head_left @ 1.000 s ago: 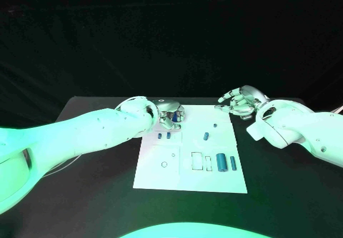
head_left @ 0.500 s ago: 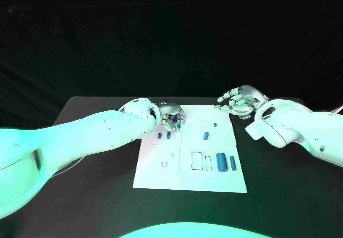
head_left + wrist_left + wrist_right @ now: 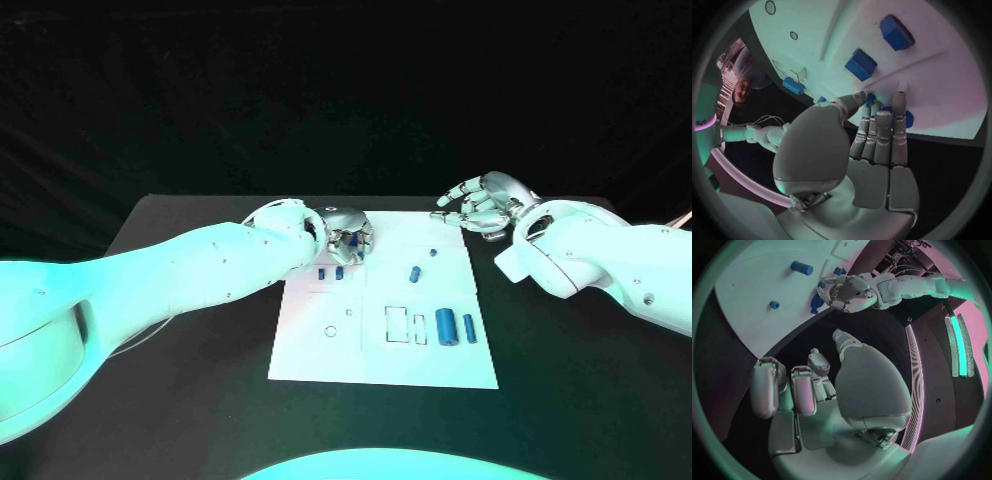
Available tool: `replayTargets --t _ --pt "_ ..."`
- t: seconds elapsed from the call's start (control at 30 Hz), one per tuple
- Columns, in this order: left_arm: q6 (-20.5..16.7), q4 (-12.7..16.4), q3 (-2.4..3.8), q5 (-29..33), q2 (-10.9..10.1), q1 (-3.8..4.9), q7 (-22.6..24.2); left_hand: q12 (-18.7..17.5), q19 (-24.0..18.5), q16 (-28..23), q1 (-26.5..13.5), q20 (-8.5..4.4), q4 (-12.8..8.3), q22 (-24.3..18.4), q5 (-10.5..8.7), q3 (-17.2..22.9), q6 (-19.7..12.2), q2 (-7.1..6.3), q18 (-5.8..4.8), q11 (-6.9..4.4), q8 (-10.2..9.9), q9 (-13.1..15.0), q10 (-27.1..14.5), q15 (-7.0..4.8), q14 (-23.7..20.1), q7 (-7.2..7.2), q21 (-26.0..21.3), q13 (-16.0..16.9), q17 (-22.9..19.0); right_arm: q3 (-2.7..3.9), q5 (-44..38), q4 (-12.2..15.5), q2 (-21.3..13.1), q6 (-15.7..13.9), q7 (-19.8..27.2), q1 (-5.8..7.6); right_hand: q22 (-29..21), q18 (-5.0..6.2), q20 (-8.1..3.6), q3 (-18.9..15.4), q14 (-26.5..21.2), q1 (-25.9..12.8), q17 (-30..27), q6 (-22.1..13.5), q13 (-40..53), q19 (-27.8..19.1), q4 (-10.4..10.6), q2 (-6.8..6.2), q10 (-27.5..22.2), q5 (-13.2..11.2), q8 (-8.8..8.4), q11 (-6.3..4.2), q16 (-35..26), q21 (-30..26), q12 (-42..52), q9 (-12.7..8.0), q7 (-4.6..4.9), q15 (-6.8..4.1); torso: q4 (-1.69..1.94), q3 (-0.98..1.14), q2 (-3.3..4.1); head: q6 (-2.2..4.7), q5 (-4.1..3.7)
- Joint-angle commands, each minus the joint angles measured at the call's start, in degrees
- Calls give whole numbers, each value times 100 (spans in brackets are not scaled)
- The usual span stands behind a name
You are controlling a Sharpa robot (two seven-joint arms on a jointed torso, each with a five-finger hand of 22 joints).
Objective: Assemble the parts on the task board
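Blue part (image 3: 415,274) — long axis toward far edge; left robot hand (image 3: 343,234) grip unclear.

Black table (image 3: 173,400) w/ matte top, spreading left, right & near around the centre. Thin pale cable (image 3: 137,335) lies on the table's left side, near the left edge. Black backdrop (image 3: 346,90) hangs behind the far edge.

Two smooth white arms with rounded, bulging shells are showing small dark screw dots along their casings. Each is ending in a silver metallic hand: left hand (image 3: 343,232), right hand (image 3: 483,206). Behind the segmented fingers (image 3: 882,135), a glossy domed shell is covering each hand's back.
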Motion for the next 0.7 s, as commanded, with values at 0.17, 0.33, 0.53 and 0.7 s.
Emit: replayTargets --t 0.17,0.33,0.53,0.7 --pt "89 -17 -6 -5 3 -17 -42 -141 56 241 -19 -84 -90 180 -18 233 271 147 -54 -52 -128 -79 248 -18 201 21 193 -113 204 1 -10 0 4 20 7 -4 656 109 -56 124 310 70 570 -24 -18 -3 82 13 -170 97 124 -25 -87 -76 -26 -15 -15 -73 1 -1 3 1 -6" --pt "125 0 -7 -5 -23 -16 -68 -237 36 262 -21 -85 -134 223 -13 257 295 141 -57 -37 -186 -104 247 -12 197 34 243 -161 170 1 -10 11 -5 19 4 -4 656 109 -56 124 310 70 570 -24 -18 -3 82 13 -170 97 124 -25 -87 -76 -26 -15 -15 -73 1 -2 10 2 -11" --pt "154 12 -6 -6 -41 -16 -82 -311 33 288 -23 -76 -176 284 -11 278 265 133 -64 -25 -266 -136 265 -3 202 44 302 -197 156 1 -11 5 0 20 3 -4 656 109 -56 124 310 70 570 -24 -18 -3 82 13 -170 97 124 -25 -87 -76 -26 -15 -15 -73 6 1 5 -26 -5" --pt "140 26 -6 -6 -50 -16 -54 -334 102 348 -21 -72 -201 408 -13 296 308 165 -83 -40 -294 -145 351 -11 270 53 408 -210 221 1 -11 3 3 21 4 -5 656 109 -56 124 310 70 570 -24 -18 -3 82 13 -170 97 124 -25 -87 -76 -26 -15 -15 -73 3 -5 5 -30 -6"
